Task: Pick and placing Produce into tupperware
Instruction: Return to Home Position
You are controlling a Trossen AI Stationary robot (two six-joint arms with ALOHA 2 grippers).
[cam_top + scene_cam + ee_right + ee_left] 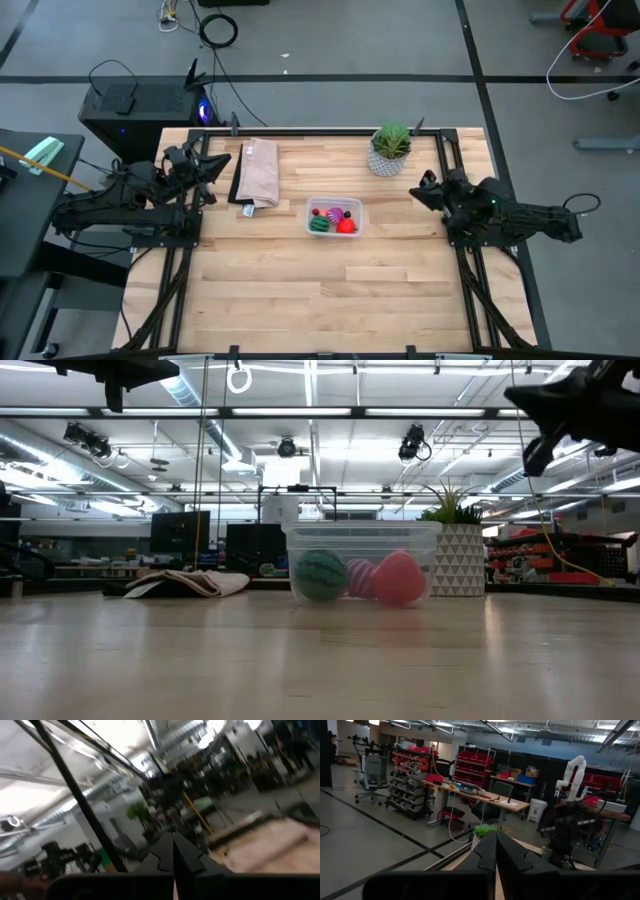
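Wooden table (300, 290) bears tupperware (335, 201) between left tool (218, 165) and right tool (419, 188).

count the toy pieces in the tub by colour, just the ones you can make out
green striped ball: 1
purple-pink ball: 1
red lumpy piece: 1
small dark red ball: 1
small dark ball: 1
total: 5, all inside the tupperware; anything else is too small to tell

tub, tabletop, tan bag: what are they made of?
Tub: clear, slightly cloudy plastic, probably; toys show through its wall. Tabletop: pale wood planks, matte, seams visible. Bag: likely fabric, tan, creased, lying flat.
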